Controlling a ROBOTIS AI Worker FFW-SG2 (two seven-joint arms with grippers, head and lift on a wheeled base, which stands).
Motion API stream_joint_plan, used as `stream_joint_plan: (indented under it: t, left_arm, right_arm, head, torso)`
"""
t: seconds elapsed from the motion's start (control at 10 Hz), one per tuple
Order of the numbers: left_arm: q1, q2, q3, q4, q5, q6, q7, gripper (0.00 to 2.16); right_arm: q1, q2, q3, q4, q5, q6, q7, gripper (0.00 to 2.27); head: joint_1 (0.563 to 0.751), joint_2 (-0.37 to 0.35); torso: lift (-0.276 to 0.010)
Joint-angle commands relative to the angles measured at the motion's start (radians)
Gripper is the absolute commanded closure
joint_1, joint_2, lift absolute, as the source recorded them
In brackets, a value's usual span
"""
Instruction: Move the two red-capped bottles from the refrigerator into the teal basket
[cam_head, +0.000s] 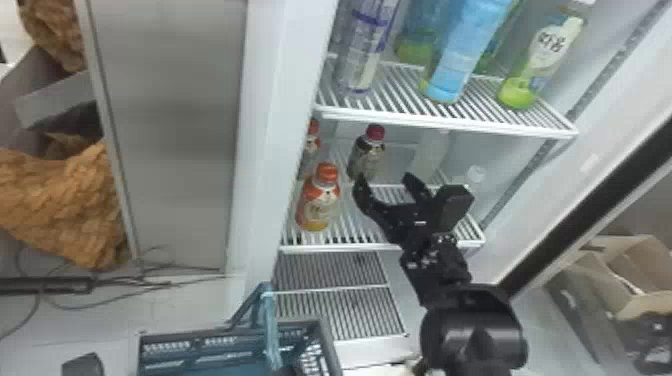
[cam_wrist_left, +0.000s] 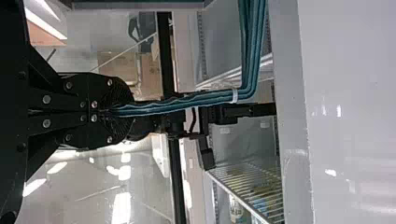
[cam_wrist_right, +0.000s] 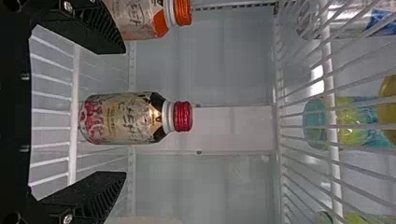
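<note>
My right gripper (cam_head: 385, 186) is open inside the refrigerator, just in front of a bottle with a dark red cap (cam_head: 369, 152) standing on the lower shelf. In the right wrist view that red-capped bottle (cam_wrist_right: 123, 119) lies between the spread fingers of the right gripper (cam_wrist_right: 114, 113), farther in and not gripped. Two bottles with orange-red caps, one nearer (cam_head: 319, 200) and one partly hidden (cam_head: 311, 142), stand left of it. The teal basket (cam_head: 210, 345) is low in front of the refrigerator. My left gripper (cam_wrist_left: 100, 112) is shut on its teal handle (cam_wrist_left: 187, 103).
The upper wire shelf (cam_head: 450, 122) with several tall bottles hangs over the right gripper. A white-capped bottle (cam_head: 474, 175) is right of it. The refrigerator's left frame (cam_head: 272, 125) borders the shelf, and cardboard boxes (cam_head: 635, 275) sit at the right.
</note>
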Motion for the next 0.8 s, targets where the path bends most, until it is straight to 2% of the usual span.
stream_joint_plan:
  t: [0.0,0.7]
  left_arm:
    - [0.0,0.0,0.002,0.0,0.001,-0.002,0.0,1.14]
    - [-0.007,0.0,-0.002,0.005,0.003,-0.005,0.0,1.14]
  right_arm:
    - [-0.032,0.0,0.0,0.031,0.003,0.003,0.0,0.08]
    - [-0.176,-0.013,0.032,0.18,-0.001,0.025,-0.011,0.07]
  head:
    - [0.695,-0.35]
    - [0.695,-0.35]
  torso:
    - [-0.228]
    - [-0.228]
